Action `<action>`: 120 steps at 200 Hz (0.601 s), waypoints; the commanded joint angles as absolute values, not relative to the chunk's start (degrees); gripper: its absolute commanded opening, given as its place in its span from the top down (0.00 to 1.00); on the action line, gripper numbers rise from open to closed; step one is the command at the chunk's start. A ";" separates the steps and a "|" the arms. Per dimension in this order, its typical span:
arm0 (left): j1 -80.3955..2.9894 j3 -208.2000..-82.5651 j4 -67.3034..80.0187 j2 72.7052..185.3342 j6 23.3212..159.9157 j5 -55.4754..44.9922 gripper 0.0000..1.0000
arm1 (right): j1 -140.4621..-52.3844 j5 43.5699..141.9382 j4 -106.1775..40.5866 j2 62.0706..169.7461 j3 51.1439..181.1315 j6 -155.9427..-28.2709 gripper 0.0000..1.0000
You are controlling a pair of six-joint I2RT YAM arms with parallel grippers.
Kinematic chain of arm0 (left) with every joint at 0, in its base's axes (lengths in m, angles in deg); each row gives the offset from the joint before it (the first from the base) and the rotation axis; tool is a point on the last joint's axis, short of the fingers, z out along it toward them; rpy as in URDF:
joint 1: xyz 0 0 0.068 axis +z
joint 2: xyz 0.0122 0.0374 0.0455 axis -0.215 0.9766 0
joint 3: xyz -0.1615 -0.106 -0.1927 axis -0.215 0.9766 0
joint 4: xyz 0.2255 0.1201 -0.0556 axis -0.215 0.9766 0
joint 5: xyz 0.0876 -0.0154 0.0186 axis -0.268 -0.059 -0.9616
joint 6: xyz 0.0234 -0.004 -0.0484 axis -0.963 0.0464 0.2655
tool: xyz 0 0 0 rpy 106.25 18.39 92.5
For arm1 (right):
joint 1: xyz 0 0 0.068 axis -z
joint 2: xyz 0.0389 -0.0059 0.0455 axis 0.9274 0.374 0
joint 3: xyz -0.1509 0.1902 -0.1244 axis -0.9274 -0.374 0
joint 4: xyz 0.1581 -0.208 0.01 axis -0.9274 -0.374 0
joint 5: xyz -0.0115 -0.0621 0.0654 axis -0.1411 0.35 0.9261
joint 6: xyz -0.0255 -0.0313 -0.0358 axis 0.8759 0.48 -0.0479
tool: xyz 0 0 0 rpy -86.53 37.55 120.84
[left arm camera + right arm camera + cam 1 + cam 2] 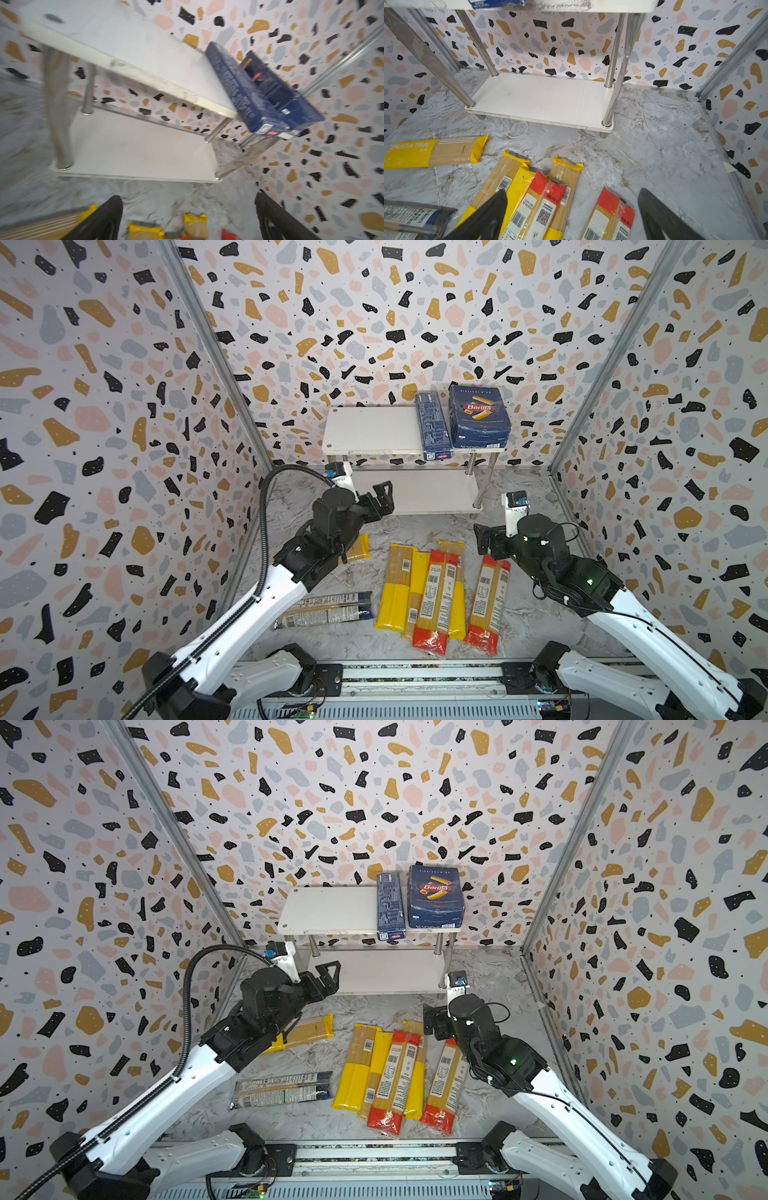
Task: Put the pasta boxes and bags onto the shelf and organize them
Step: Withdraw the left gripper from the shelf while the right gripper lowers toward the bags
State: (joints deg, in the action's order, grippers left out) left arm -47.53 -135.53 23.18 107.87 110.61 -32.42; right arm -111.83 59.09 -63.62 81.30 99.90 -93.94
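**Boxes on the top board, bags on the counter**

In both top views the shelf (370, 431) stands at the far middle of the marble counter (528, 635). The two dark blue pasta boxes lie flat on the right part of its upper board (332, 907). The wide box (480, 418) is at the right, its red Barilla logo and rigatoni picture facing up. The narrow box (432, 427) lies just left of it, its long side running near to far. The left wrist view, though blurred, adds that the narrow box's near end juts a little past the board's near edge. The right wrist view catches only a blue sliver of it, above the white lower board (542, 99).

The bags lie on the counter, nearer than the shelf. In the middle, yellow bags (395, 589) are overlapped by a red-ended clear bag (436, 601), and another red-ended bag (488, 605) lies just to the right. A blue-ended clear bag (324, 610) lies crosswise at the left. A lone yellow bag (431, 151) is half hidden under the left arm in the top views. Only the right wrist view lets its PASTATIME print be read.

The left end effector (381, 502) hangs by the shelf's near left corner. The right end effector (484, 539) hangs over the counter at the far right of the bags. Each wrist view shows its fingers spread wide with nothing between them.
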 commanded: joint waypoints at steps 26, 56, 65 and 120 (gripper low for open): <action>-44.88 -125.93 35.23 104.71 104.04 -41.81 0.00 | -117.31 57.40 -62.61 86.22 101.37 -97.57 0.02; -40.62 -121.09 35.07 105.05 103.81 -36.06 0.00 | -118.55 59.14 -63.09 90.83 102.16 -97.68 0.02; -38.64 -119.05 33.43 105.22 103.91 -31.18 0.00 | -118.90 59.22 -62.78 91.71 102.18 -97.69 0.02; -21.28 -108.91 25.27 110.05 110.21 -14.53 0.01 | -119.01 60.40 -62.31 92.80 102.10 -97.24 0.02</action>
State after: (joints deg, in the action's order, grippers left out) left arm -27.75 -111.27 30.35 107.61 106.63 -24.52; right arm -118.78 60.37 -62.81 93.78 99.94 -96.93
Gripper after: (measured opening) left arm 0.995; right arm 0.984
